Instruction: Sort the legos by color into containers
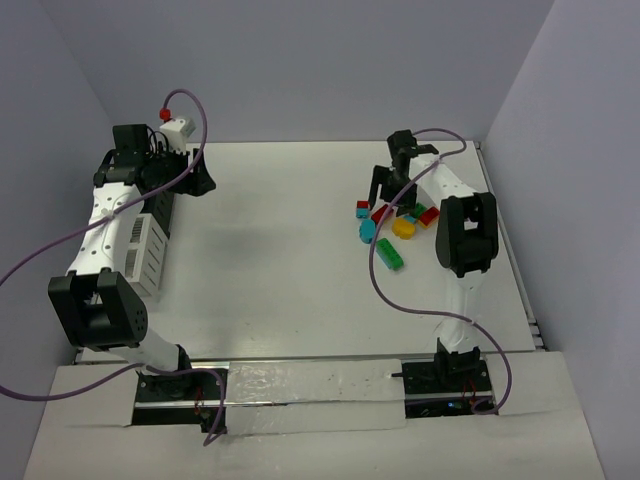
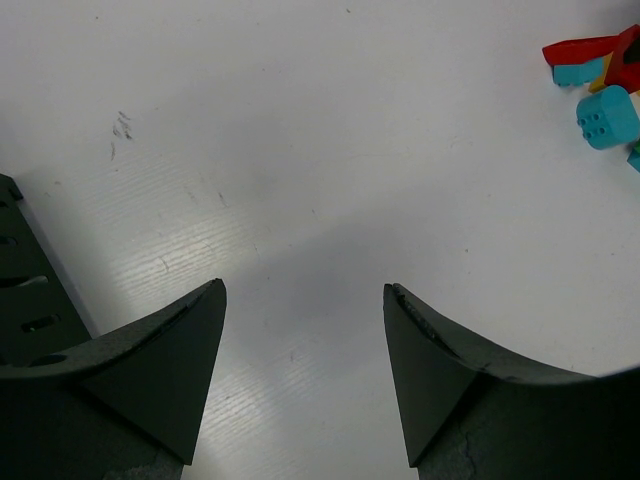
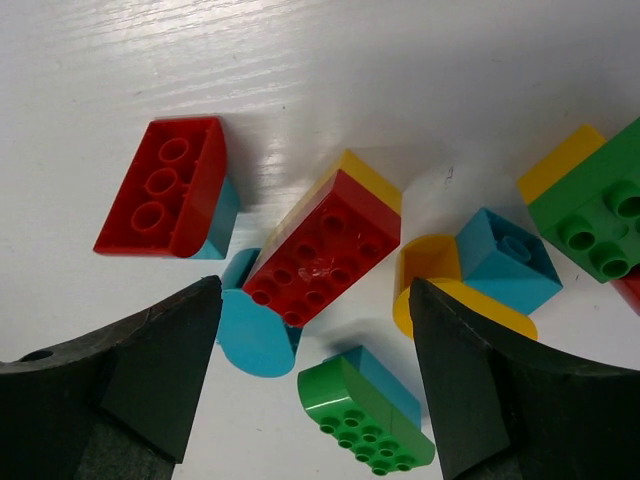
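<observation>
We see a little pile of legos on the right of the white table. The right gripper hangs over it. On the left, an arm partly hides the containers, maybe two.

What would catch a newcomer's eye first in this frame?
The bright heap of legos at the far right of the table, with the right gripper over it, fingers spread above a red-and-yellow brick. At the left edge, the left gripper hangs open over bare table beside the black container.
</observation>
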